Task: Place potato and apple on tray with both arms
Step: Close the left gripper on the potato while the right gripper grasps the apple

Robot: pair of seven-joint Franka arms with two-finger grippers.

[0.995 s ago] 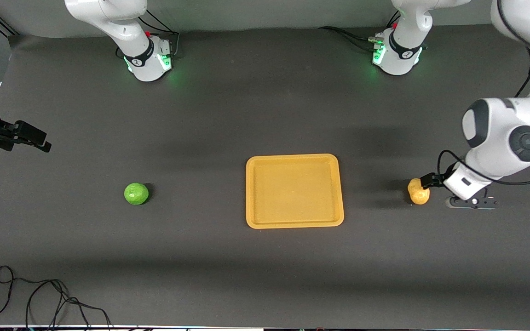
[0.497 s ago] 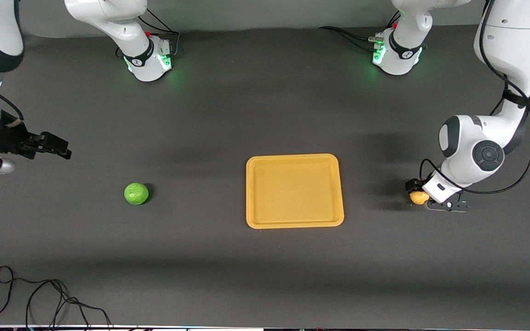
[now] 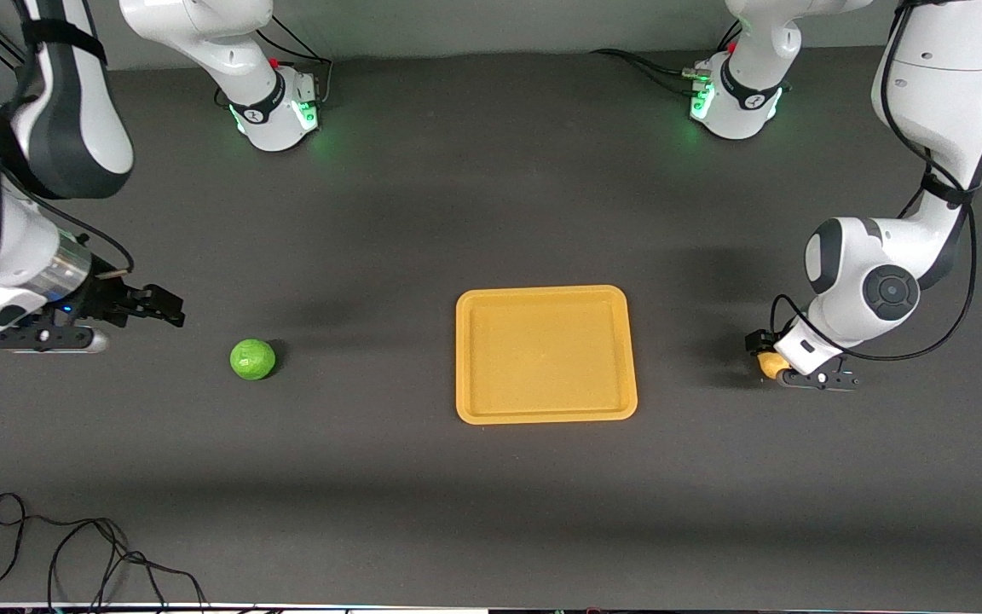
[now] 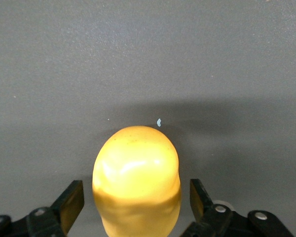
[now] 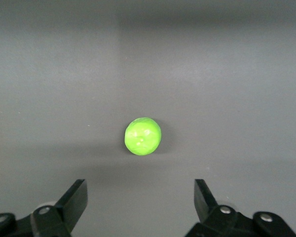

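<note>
Since the earlier frame both arms have advanced: the left gripper [image 4: 136,207] now straddles the potato [image 3: 769,364] near the table's left-arm edge, fingers apart, untouching. Off-centre closure could squirt the glossy lump away. The right gripper [image 3: 169,309], fingers apart, approaches the apple [image 3: 252,359]; it may roll. The tray [image 3: 462,358] sits mid-table, bare.

potato [image 3: 767,364] mostly hidden under left tool [image 3: 765,354], lower end cut off in left wrist view

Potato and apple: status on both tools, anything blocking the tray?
Left tool open, straddling potato, small gaps either side. Right tool open, short of apple. Tray bare, nothing in the way.
</note>
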